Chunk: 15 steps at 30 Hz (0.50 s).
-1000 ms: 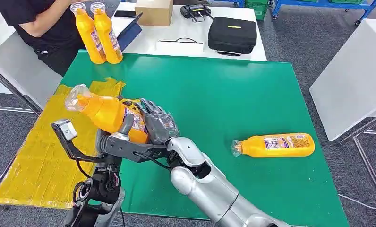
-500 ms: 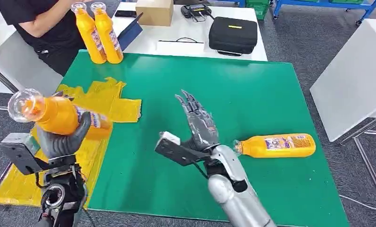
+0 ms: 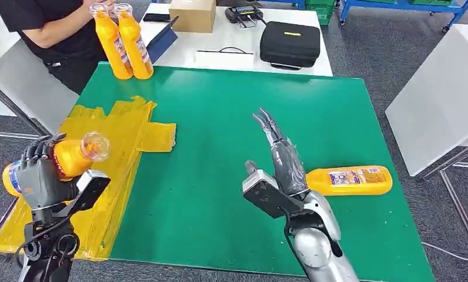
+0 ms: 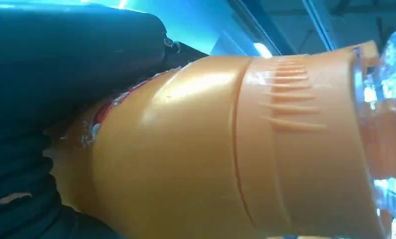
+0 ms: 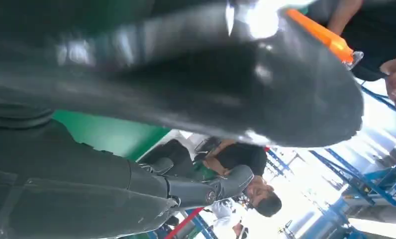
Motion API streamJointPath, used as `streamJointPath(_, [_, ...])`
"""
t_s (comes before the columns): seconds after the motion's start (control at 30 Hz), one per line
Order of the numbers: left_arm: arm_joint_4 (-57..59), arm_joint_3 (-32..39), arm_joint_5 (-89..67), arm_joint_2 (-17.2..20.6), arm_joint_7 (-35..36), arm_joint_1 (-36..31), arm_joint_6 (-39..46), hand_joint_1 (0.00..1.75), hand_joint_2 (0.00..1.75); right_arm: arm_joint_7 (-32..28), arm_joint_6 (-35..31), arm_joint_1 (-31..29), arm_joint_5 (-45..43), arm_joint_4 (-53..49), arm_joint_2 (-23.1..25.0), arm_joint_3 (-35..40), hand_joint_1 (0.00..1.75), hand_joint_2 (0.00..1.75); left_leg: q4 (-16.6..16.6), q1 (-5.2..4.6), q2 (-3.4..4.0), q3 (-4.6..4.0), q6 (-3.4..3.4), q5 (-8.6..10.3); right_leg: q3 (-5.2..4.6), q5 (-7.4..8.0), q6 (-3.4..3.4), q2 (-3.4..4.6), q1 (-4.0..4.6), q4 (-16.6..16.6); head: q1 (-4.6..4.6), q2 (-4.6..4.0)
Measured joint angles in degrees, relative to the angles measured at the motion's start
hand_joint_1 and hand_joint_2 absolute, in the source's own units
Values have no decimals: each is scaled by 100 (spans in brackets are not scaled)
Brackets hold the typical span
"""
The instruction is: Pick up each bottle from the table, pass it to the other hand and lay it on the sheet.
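My left hand (image 3: 36,176) grips an orange bottle (image 3: 73,156) with a clear cap above the yellow sheet (image 3: 111,141) at the table's left edge. The left wrist view shows that bottle (image 4: 226,149) close up, with dark fingers (image 4: 71,64) wrapped around it. A second orange bottle (image 3: 349,180) lies on its side on the green table (image 3: 231,117) at the right. My right hand (image 3: 281,158) stands open with fingers straight, just left of that bottle's cap end, holding nothing. In the right wrist view its dark fingers (image 5: 186,89) are spread.
A person at the far left corner is behind two upright orange bottles (image 3: 123,41). Behind the green table stand a black case (image 3: 289,42), a cardboard box (image 3: 191,14) and a tablet (image 3: 161,42). A white table (image 3: 443,88) is at the right.
The bottle stayed in my left hand. My left hand carried it out over the sheet and lowered it. My right hand, holding nothing, moved right toward the lying bottle.
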Motion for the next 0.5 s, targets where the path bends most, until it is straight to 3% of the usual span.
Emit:
streamJointPath(0.27, [221,28,-317,63,134,-1,4,175,175,0,0,3,-20,-57,-55,-4,0,0,0,0,0,0,0,-1,0,0,0,0,0,0,-4,0])
streamJointPath(0.5, [991,-245,-1738,247,678,-78,-645,175,175,-125,92,1,-328,-52,-81,-7,0,0,0,0,1,1,-1,-1,-2,0,-1,0,0,0,-4,0])
